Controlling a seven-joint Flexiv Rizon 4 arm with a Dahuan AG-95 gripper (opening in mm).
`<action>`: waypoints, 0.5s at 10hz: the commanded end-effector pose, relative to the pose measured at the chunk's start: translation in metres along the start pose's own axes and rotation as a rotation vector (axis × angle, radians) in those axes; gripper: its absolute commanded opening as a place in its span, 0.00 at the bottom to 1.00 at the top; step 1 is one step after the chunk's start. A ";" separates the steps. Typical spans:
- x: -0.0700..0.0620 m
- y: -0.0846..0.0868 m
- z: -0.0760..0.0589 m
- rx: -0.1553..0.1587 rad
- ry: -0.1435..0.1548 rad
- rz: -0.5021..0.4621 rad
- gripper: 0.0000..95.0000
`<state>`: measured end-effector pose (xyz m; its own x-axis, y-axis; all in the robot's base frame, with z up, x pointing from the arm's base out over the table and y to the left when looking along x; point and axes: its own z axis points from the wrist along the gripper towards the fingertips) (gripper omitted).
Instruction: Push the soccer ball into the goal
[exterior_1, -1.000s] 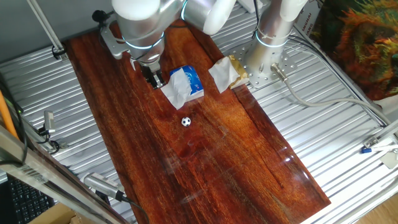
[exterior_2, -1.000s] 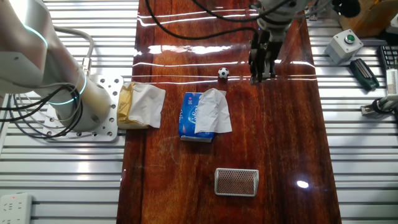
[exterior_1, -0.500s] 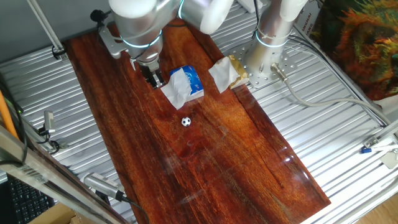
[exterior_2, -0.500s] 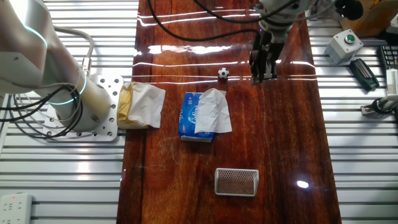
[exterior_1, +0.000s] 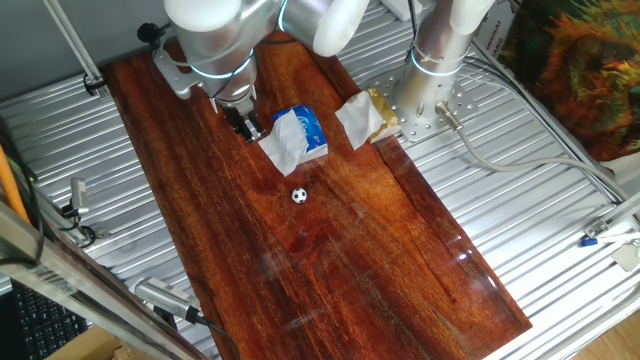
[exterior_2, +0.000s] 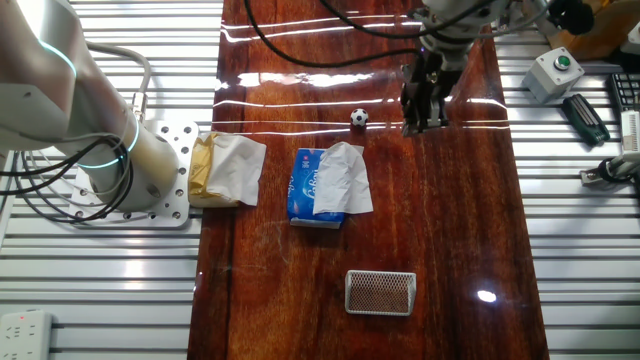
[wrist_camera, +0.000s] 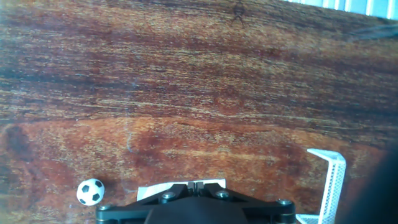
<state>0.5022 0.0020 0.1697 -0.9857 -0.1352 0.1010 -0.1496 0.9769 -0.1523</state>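
The soccer ball (exterior_1: 299, 195) (exterior_2: 359, 117) (wrist_camera: 91, 191) is a tiny white ball with black patches, resting on the dark wooden board. My gripper (exterior_2: 422, 124) (exterior_1: 248, 127) (wrist_camera: 194, 183) hangs well above the board a few ball-widths to the side of the ball, apart from it. Its fingers are pressed together with nothing between them. The goal (exterior_2: 380, 292) (wrist_camera: 328, 177), a small white mesh-backed frame, stands at the other end of the board, beyond the blue packet. In the fixed view from the opposite side the arm hides the goal.
A blue tissue packet (exterior_2: 320, 185) (exterior_1: 300, 135) with white tissue spilling out lies between ball and goal. Crumpled white-and-tan paper (exterior_2: 225, 168) (exterior_1: 365, 115) sits by the second arm's base (exterior_2: 130, 165). Ribbed metal tabletop (exterior_2: 580, 250) flanks the wooden board (exterior_2: 450, 250).
The arm has shifted slightly, but the gripper's fingertips have stayed in place. The ball, packet and goal have not moved.
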 end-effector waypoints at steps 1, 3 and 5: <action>0.002 0.000 -0.001 -0.005 -0.001 -0.014 0.00; 0.002 0.000 -0.004 -0.043 -0.003 -0.058 0.00; 0.002 0.000 -0.005 -0.060 -0.007 -0.071 0.00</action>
<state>0.5014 0.0023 0.1752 -0.9734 -0.2030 0.1060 -0.2125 0.9732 -0.0875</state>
